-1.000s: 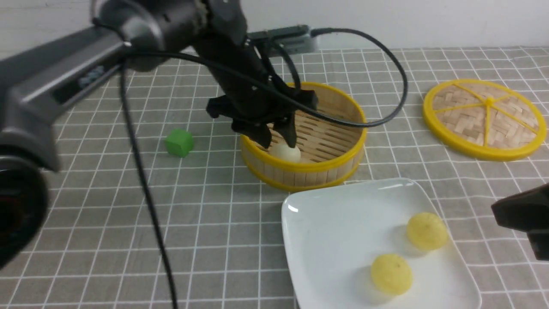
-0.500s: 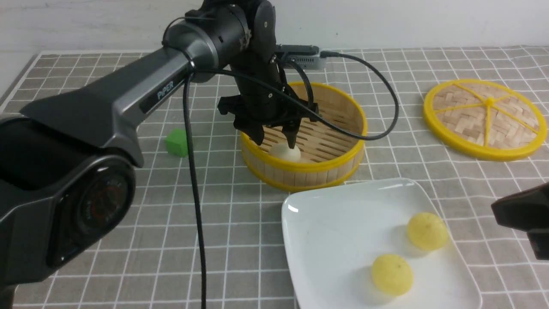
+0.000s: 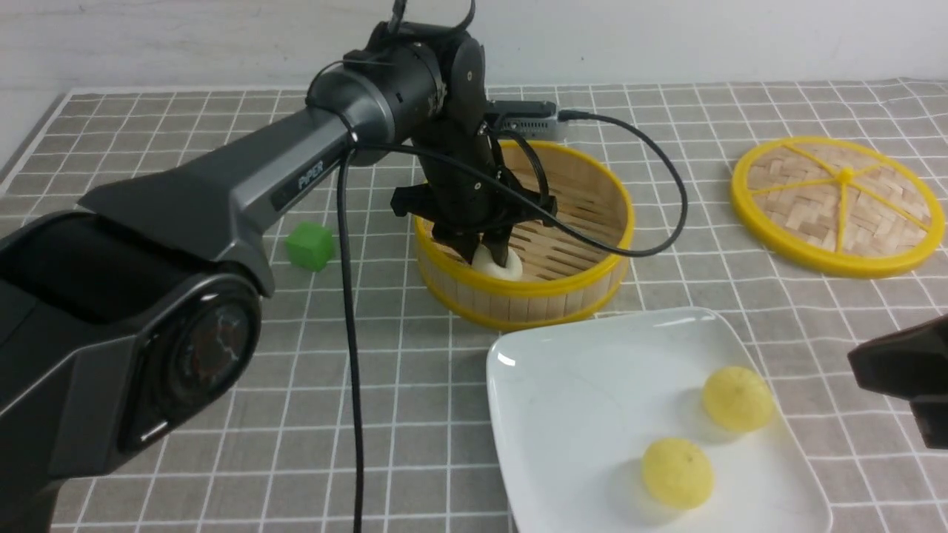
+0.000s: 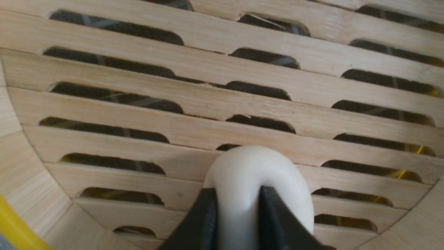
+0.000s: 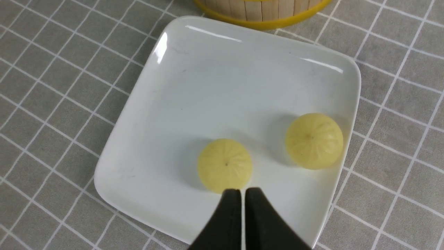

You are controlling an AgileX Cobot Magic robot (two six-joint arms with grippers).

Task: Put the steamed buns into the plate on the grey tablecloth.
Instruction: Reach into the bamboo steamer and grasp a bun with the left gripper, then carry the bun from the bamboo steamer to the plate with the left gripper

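Note:
Two pale yellow steamed buns (image 3: 738,398) (image 3: 677,472) lie in the white square plate (image 3: 578,385) on the grey tablecloth (image 3: 185,414); they also show in the right wrist view (image 5: 224,165) (image 5: 314,140). The off-white bun (image 3: 498,263) sits inside the bamboo steamer (image 3: 533,296), by its near wall. My left gripper (image 3: 489,252) reaches into the steamer and is shut on this bun (image 4: 256,173), its fingers (image 4: 208,218) pressing into both sides. My right gripper (image 5: 242,194) is shut and empty above the cloth beside the plate; it shows at the right edge of the front view (image 3: 900,370).
A green cube (image 3: 309,246) sits left of the steamer. The round woven yellow-rimmed lid (image 3: 837,207) lies at the far right. The left arm's black cable (image 3: 348,333) hangs down over the cloth, and another loops over the steamer.
My left gripper has lowered over the off-white bun in the steamer and closed on it. The arm swung a little to the right. The right arm has not moved.

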